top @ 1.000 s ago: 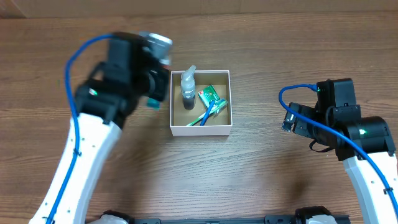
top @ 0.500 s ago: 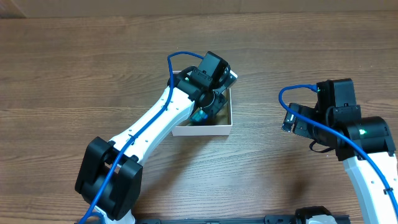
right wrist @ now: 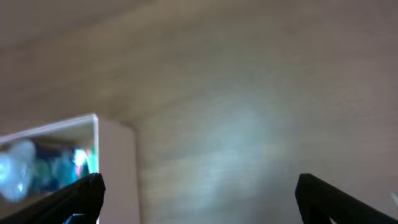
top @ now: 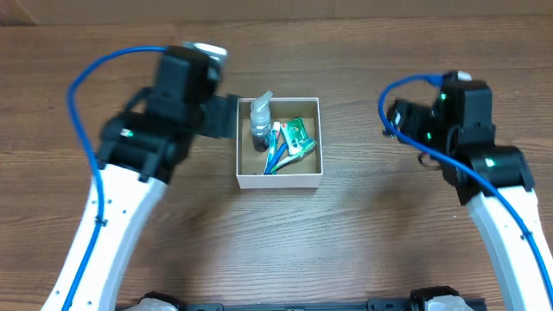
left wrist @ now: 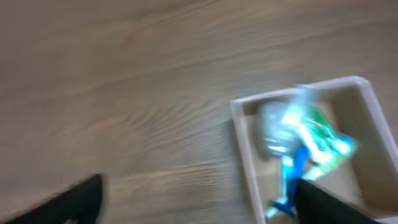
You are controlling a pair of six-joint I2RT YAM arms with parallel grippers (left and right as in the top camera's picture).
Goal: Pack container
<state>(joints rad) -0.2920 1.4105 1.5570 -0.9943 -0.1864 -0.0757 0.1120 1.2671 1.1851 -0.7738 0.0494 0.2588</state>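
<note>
The container [top: 278, 181], a small white-walled box with a brown inside, stands mid-table. In it lie a clear bottle [top: 260, 121], a green packet [top: 297, 135] and blue toothbrush-like pieces [top: 276, 155]. My left gripper [top: 226, 118] hovers just left of the box. In the blurred left wrist view the left gripper [left wrist: 199, 208] is open and holds nothing, one finger over the container [left wrist: 239, 143]. My right gripper [top: 394, 117] is off to the right of the box. In its wrist view the right gripper [right wrist: 208, 202] is open over bare wood, with the container [right wrist: 115, 162] at the left.
The wooden table [top: 285, 242] extends all around the box. The blue cables of both arms [top: 86, 73] arc above the wrists. A black bar runs along the table's front edge [top: 285, 304].
My left gripper came over the box holding a small teal item, opened, and drew back to the left; the item now lies in the box. The right arm rose and swung toward the back of the table.
</note>
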